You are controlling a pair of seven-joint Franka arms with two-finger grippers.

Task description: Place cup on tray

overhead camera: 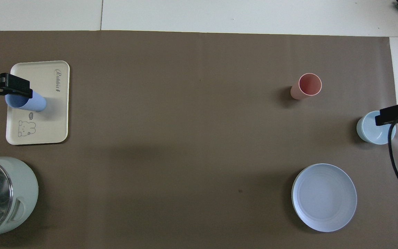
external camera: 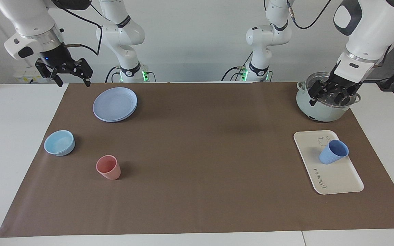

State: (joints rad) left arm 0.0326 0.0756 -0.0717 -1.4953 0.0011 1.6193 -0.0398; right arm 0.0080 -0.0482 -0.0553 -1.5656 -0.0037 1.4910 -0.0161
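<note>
The periwinkle-blue cup point(external camera: 333, 152) stands on the cream-white tray point(external camera: 335, 179) near its bear drawing, at the left arm's end of the table. It also shows in the overhead view point(overhead camera: 29, 102) on the tray point(overhead camera: 48, 121). My left gripper point(external camera: 333, 95) is open and empty, raised over the tray, apart from the cup. In the overhead view its tip point(overhead camera: 7, 88) overlaps the cup's rim. My right gripper point(external camera: 72, 77) is open and empty, raised over the table's corner at the right arm's end; its tip point(overhead camera: 394, 116) shows over the bowl from overhead.
A pale green pot point(external camera: 320, 111) with a glass lid stands nearer to the robots than the tray. At the right arm's end are a stack of round blue plates point(external camera: 115, 104), a light-blue bowl point(external camera: 59, 142) and a salmon-pink tumbler point(external camera: 108, 167).
</note>
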